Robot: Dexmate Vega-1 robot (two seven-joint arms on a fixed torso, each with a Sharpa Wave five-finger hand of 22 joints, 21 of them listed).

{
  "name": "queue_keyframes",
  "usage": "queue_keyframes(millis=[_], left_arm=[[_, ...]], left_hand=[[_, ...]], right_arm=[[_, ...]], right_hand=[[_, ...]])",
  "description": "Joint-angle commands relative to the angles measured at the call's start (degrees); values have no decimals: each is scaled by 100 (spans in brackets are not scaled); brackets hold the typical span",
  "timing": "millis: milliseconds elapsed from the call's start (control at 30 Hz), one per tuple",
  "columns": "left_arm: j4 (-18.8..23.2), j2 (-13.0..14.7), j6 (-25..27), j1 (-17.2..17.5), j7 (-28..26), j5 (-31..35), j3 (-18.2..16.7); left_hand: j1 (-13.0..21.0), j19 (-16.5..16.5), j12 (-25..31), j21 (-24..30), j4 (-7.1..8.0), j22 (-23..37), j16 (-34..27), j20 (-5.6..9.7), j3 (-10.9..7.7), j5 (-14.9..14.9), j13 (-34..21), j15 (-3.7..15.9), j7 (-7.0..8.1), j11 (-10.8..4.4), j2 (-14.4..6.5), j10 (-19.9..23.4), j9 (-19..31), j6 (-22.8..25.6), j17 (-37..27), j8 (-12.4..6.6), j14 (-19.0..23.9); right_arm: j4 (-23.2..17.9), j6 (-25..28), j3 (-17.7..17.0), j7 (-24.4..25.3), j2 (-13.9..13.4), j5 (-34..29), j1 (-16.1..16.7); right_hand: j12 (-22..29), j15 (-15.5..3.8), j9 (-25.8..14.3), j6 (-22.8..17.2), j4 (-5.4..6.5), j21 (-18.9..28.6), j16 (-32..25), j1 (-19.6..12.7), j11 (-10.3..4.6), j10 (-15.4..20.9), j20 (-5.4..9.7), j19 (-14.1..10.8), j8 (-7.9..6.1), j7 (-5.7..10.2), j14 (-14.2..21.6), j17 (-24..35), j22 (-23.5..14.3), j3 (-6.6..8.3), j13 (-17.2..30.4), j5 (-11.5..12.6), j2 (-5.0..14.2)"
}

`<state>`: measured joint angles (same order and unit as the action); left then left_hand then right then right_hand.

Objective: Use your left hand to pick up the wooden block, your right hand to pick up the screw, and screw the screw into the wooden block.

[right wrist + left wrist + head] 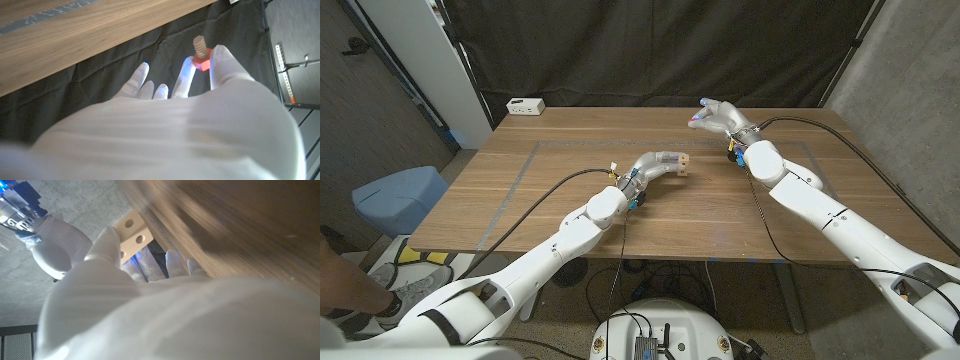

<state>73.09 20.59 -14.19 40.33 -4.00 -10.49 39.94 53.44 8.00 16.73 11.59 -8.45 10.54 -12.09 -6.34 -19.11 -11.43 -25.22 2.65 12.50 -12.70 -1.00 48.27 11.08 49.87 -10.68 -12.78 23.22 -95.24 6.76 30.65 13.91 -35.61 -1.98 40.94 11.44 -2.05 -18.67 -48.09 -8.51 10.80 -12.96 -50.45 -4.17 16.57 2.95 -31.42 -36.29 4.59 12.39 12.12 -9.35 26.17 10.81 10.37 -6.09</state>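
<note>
1. Head view: holds a small pale wooden block with drilled holes in the white left hand, fingers closed round it near the middle of the brown wooden table. Lifts the white right hand above the far edge, pinching a small red-headed screw with a tan threaded shank. Keeps screw and block well apart, each seemingly readied for mating.

2. Left wrist view: grips the block at the fingertips, holed faces left bare, probably to take the thread.

3. Right wrist view: pinches the screw by its red head between two fingertips, shank pointing clear of the hand, other fingers spread loose.
</note>
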Motion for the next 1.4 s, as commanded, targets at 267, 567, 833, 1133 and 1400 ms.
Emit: queue_keyframes(millis=[267, 567, 833, 1133, 1400], left_arm=[[-351, -327, -90, -135, -106, -106, 59], [-540, -470, -139, -197, -80, -180, 88], [-672, -564, -112, -266, 6, -257, 123], [-719, -629, -17, -271, 127, -425, 122], [-766, -670, 38, -282, 199, -549, 111]], left_hand=[[0, 5, -4, 29, 3, 6, 14, -8, -12, -38, -11, 377, -96, 17, -68, 54, 23, 211, -13, -32, 62], [7, 9, -13, 31, -1, 6, 13, -7, -10, -43, -17, 387, -93, 18, -76, 54, 23, 208, -12, -27, 69], [5, 11, -19, 31, -1, 6, 15, -3, -6, -45, -21, 376, -96, 18, -78, 58, 24, 210, -12, -26, 66], [8, 9, -27, 31, -3, 6, 18, -13, -4, -47, -25, 372, -92, 18, -83, 55, 24, 188, -13, -14, 62], [14, 5, -37, 29, -6, 7, 19, -16, -2, -52, -31, 373, -98, 18, -89, 52, 24, 198, -12, -16, 62]], right_arm=[[-106, -319, -295, 807, 326, 569, 514], [-107, -425, -300, 1310, 564, 530, 680], [8, -739, -309, 1632, 762, 523, 824], [-62, -772, -329, 1751, 818, 536, 959], [-73, -862, -339, 1786, 865, 575, 1042]], right_hand=[[-11, -317, 21, -40, 9, -14, -4, 63, 63, 40, 354, -56, 17, -32, 41, 4, -12, -45, 12, 8, 15], [-15, -312, 49, -41, 9, -15, -7, 74, 63, 43, 345, -53, 23, -33, 59, 0, -13, -68, 13, 12, 26], [-18, -325, 71, -28, 14, -16, -6, 93, 75, 46, 341, -48, 33, -34, 64, 0, -13, -90, 15, 16, 37], [-35, -317, 96, 21, 19, -23, 0, 109, 75, 12, 334, -25, 57, -26, 54, 0, -14, -109, 16, 21, 58], [-56, -319, 125, 86, -13, -31, 12, 46, 41, -45, 332, 8, 90, 1, 36, -5, -15, -96, 16, 37, 100]])
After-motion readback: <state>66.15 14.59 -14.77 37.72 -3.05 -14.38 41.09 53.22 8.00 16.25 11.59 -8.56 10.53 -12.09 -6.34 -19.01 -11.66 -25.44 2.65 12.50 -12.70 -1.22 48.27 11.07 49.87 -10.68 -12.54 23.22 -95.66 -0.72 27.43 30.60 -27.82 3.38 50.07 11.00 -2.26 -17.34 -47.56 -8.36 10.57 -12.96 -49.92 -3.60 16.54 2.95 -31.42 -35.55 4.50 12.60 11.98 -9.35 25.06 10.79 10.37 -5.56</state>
